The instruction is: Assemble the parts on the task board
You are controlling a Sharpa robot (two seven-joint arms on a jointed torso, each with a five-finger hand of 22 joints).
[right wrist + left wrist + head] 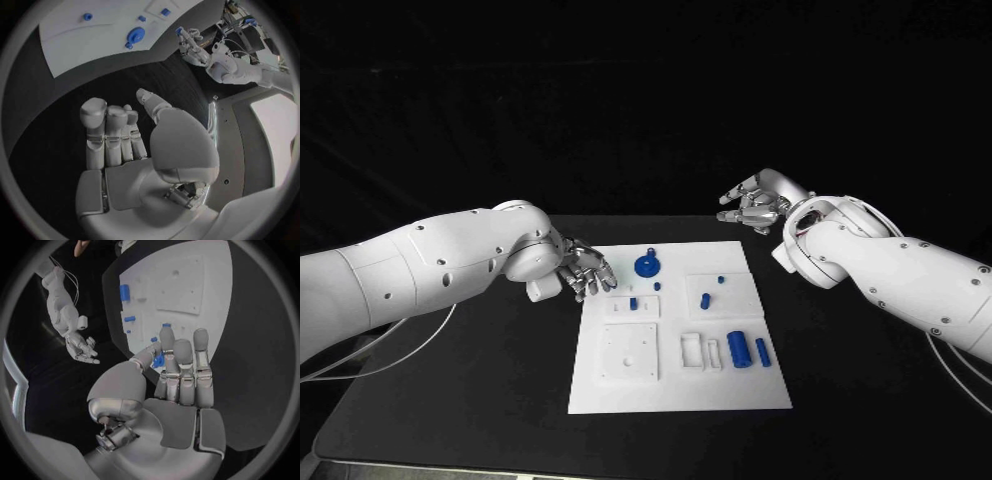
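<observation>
Bench (473, 400) nearest me carries the white task board (678, 395), blue parts (738, 349) on it. I see my left hand (584, 272) pinching a small blue part (159, 360) at the board's far-left corner. Beyond, my right hand (756, 205) hovers released, fingers apart.

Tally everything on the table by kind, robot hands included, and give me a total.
Task board: 1
Blue parts lying on the board: 7
Small blue part pinched in the left robot hand: 1, as far as the wrist views show
Robot hands, counting the right robot hand: 2
Total: 11
</observation>
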